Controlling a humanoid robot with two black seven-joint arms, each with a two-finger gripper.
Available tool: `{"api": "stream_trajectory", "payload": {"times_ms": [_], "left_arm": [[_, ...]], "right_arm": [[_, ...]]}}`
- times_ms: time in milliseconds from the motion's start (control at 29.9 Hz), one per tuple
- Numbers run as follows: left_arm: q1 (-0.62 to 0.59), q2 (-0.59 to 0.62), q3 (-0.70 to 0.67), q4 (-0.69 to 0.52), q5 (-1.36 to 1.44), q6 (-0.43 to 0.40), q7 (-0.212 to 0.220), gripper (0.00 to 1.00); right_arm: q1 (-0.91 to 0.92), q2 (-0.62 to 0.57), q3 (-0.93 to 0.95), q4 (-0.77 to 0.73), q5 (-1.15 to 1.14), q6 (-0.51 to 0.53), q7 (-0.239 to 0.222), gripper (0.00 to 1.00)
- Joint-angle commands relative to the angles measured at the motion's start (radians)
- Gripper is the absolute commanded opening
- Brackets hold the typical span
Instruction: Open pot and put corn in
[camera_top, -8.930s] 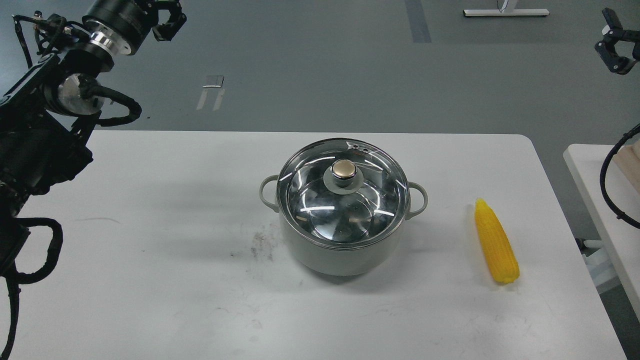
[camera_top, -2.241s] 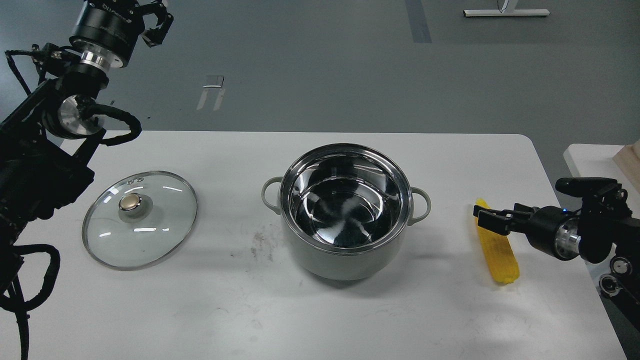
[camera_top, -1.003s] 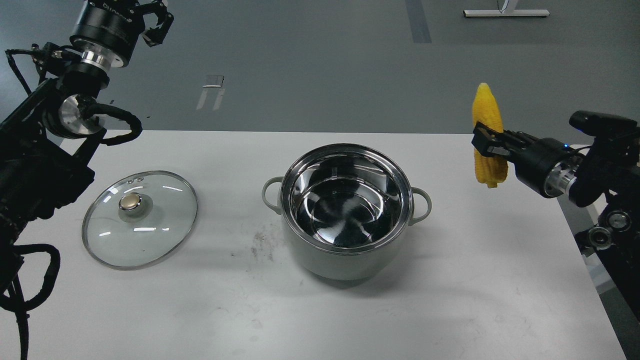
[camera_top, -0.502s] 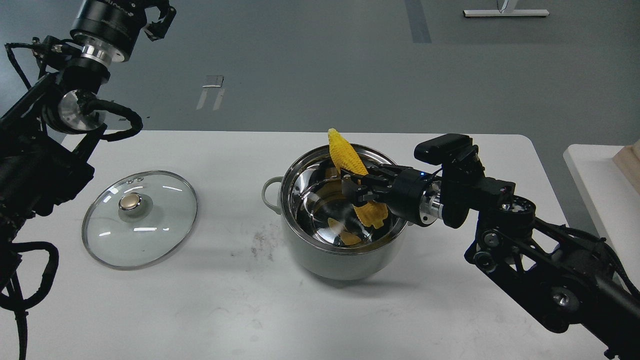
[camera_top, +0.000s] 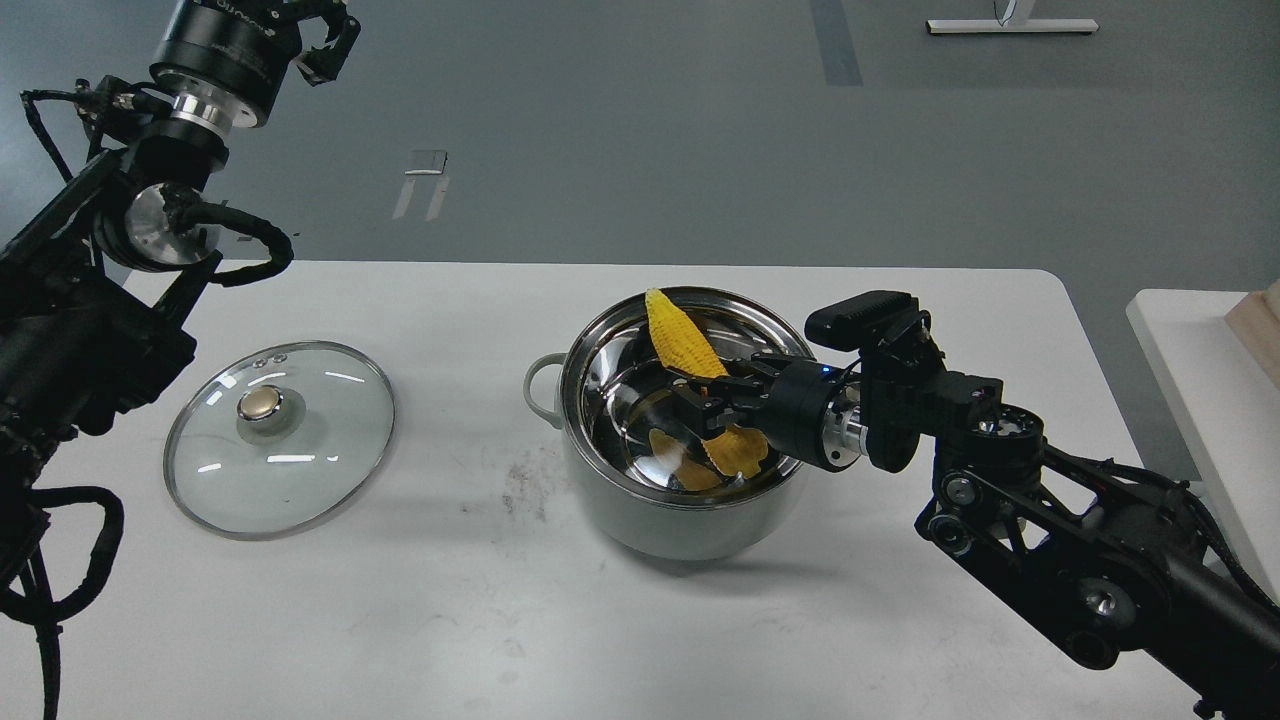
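The pale grey-green pot (camera_top: 640, 510) stands uncovered at the table's middle, its steel inside showing. My right gripper (camera_top: 705, 400) reaches in over the pot's right rim and is shut on the yellow corn (camera_top: 682, 340). The cob leans inside the pot, its pointed tip up near the far rim and its thick end low in the bowl. The glass lid (camera_top: 280, 437) with its gold knob lies flat on the table left of the pot. My left gripper (camera_top: 322, 35) is raised at the top left, far from the pot, small and dark.
The white table (camera_top: 400, 620) has a dark smudge (camera_top: 520, 485) just left of the pot. A second white table (camera_top: 1200, 370) stands at the right edge. My right arm crosses the table's right part.
My right gripper has lowered the corn a little deeper into the pot and shifted slightly left. The lid and pot have not moved.
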Motion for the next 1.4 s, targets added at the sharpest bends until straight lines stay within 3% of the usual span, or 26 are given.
{"api": "stream_trajectory", "payload": {"times_ms": [0, 334, 569, 669, 903, 1204, 1371], "left_arm": [[0.0, 0.006, 0.001, 0.0, -0.001, -0.001, 0.0, 0.98], [-0.001, 0.001, 0.001, 0.0, 0.001, 0.0, 0.0, 0.98], [0.0, 0.012, 0.004, 0.0, -0.001, -0.001, 0.002, 0.98], [0.005, 0.013, 0.004, 0.002, 0.001, -0.004, 0.0, 0.98], [0.008, 0.013, 0.007, 0.014, 0.001, -0.011, 0.009, 0.98], [0.022, 0.015, -0.002, 0.015, -0.005, -0.014, 0.009, 0.98], [0.031, 0.015, -0.012, 0.017, -0.014, -0.017, 0.014, 0.98]], "right_arm": [[0.002, 0.003, 0.001, 0.0, 0.002, -0.001, 0.004, 0.96], [0.018, -0.001, 0.024, 0.007, 0.008, -0.013, 0.006, 0.97], [0.116, 0.042, 0.358, 0.017, 0.074, -0.01, 0.007, 1.0], [0.197, 0.066, 0.495, -0.011, 0.22, -0.013, 0.007, 1.0], [0.252, 0.058, 0.758, -0.176, 0.517, -0.017, 0.007, 1.0], [0.254, 0.01, 0.946, -0.42, 0.896, -0.033, 0.017, 1.0], [0.255, -0.037, 0.95, -0.616, 1.221, -0.031, 0.102, 1.0]]}}
